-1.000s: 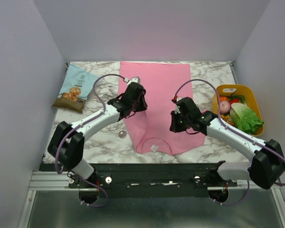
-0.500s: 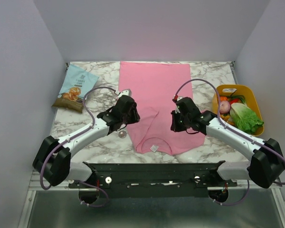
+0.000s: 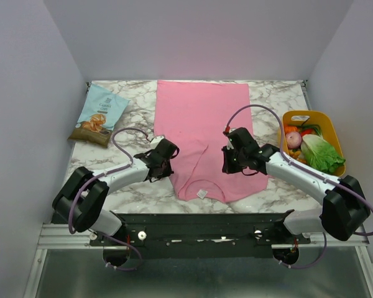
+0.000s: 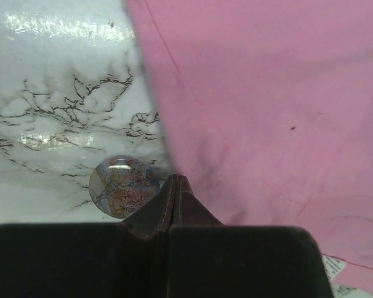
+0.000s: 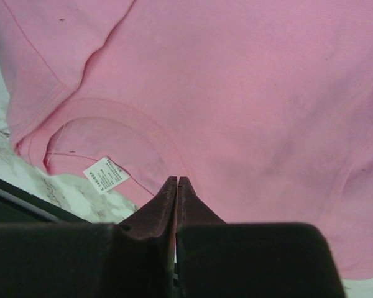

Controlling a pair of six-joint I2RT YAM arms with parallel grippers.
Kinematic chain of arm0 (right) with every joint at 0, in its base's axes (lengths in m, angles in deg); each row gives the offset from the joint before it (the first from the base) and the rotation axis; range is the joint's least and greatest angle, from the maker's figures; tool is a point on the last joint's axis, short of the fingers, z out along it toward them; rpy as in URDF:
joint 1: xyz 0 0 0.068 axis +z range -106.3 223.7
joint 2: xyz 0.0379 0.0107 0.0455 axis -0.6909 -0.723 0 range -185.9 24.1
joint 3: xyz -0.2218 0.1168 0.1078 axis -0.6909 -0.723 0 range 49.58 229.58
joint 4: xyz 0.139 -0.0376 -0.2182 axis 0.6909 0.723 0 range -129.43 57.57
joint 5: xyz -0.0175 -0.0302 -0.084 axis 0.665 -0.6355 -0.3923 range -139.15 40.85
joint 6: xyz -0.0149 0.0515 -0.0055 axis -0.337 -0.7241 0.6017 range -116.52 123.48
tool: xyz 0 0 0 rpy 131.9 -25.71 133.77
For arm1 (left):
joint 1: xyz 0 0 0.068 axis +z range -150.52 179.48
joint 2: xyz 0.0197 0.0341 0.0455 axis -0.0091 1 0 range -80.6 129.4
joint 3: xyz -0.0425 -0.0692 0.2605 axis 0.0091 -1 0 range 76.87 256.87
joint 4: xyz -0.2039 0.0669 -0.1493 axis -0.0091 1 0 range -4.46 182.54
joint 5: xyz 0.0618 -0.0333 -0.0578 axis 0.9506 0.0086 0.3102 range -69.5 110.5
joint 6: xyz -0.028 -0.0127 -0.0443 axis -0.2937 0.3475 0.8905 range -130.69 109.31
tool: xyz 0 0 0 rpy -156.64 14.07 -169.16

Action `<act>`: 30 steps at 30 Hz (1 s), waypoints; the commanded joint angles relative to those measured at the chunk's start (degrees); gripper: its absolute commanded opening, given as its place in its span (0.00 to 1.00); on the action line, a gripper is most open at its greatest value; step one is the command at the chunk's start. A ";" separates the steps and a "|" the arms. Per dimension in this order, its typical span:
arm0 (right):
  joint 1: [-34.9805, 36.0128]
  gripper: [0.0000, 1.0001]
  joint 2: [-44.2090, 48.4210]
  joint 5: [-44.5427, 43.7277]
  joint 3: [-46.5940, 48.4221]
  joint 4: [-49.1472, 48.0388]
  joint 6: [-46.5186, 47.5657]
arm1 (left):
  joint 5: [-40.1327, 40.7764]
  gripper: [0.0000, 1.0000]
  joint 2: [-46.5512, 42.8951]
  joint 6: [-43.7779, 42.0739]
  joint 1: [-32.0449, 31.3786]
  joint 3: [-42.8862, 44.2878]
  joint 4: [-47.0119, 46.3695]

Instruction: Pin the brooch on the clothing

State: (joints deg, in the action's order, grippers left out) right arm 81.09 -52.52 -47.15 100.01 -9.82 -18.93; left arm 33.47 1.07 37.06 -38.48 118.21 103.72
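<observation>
The left end effector (image 4: 176, 184) is now brought down off the clothing (image 4: 267, 112) to the brooch (image 4: 123, 185), but it is seen closed and empty beside it, the brooch left on the desk (image 4: 56, 124), so a regrasp is probably needed, while the right end effector (image 5: 176, 181) is held closed over the clothing

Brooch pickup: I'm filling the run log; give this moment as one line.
left tool: shut beside small round silvery-grey brooch | brooch: ungripped, on marble table beside pink fabric T-shirt | right tool: shut over T-shirt
</observation>
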 commanded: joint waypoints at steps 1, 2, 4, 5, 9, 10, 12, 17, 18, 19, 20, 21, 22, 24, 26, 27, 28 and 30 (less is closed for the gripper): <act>-0.21 0.10 0.42 -0.06 -1.04 -0.95 0.62 | 3.81 0.00 2.79 1.82 0.25 0.41 0.98; -0.30 0.10 0.33 -0.15 -1.13 -0.95 0.70 | 4.25 0.00 3.14 2.17 0.25 0.41 1.07; -0.30 0.10 0.16 -0.24 -1.13 -0.95 0.62 | 4.43 0.00 4.20 2.61 0.69 0.14 1.51; -0.30 0.11 0.15 -0.24 -1.13 -0.95 0.70 | 4.34 0.00 4.46 2.96 1.04 -0.03 1.51; -0.30 0.10 0.33 -0.42 -1.22 -0.87 0.79 | 3.99 0.00 3.42 4.63 3.23 -2.84 1.60; -0.30 0.10 0.33 -0.42 -1.22 -0.95 0.97 | 4.08 0.00 2.89 4.81 4.28 -3.37 1.86; -0.30 0.10 0.16 -0.51 -1.13 -0.86 0.97 | 4.08 0.00 1.05 5.16 5.60 -4.86 3.00; -0.30 0.10 -0.20 -0.33 -0.69 -0.95 1.23 | 3.55 0.00 -4.66 5.60 11.31 -8.12 5.90; -0.38 0.11 -0.28 -0.33 -0.60 -0.95 1.32 | 3.55 0.00 -7.03 5.52 12.11 -9.08 7.47; -0.30 0.10 -0.46 -0.33 -0.43 -1.04 1.49 | 3.64 0.00 -8.35 5.52 12.81 -9.35 8.45; -0.38 0.11 -0.55 -0.24 -0.16 -0.95 1.58 | 3.90 0.00 -9.76 5.52 13.34 -9.70 9.41; -0.30 0.10 -0.64 -0.16 -0.07 -0.95 1.67 | 4.25 0.00 -12.21 5.43 13.35 -10.57 10.73; -0.30 0.10 -0.81 0.02 0.01 -1.13 1.85 | 4.08 0.00 -13.37 4.99 13.43 -11.10 10.74; -0.30 0.10 -1.25 0.20 0.28 -1.39 2.11 | 3.55 0.00 -15.39 2.98 13.43 -11.98 9.78; -0.30 0.11 -1.43 0.46 0.37 -1.57 2.20 | 3.55 0.00 -16.01 2.70 13.35 -12.16 9.52; -0.30 0.10 -1.43 0.81 0.37 -1.74 2.20 | 3.64 0.00 -16.10 2.35 13.43 -12.08 9.08; -0.30 0.11 -1.43 0.90 0.37 -1.74 2.29 | 4.34 0.00 -15.93 2.44 13.43 -11.73 9.16; -0.30 0.10 -1.17 0.99 0.28 -1.83 2.38 | 6.61 0.00 -14.70 2.44 13.43 -9.80 10.03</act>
State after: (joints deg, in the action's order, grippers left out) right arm 81.09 -53.49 -46.99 99.62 -10.30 -17.43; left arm 35.53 -14.21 40.51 -25.16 106.35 111.83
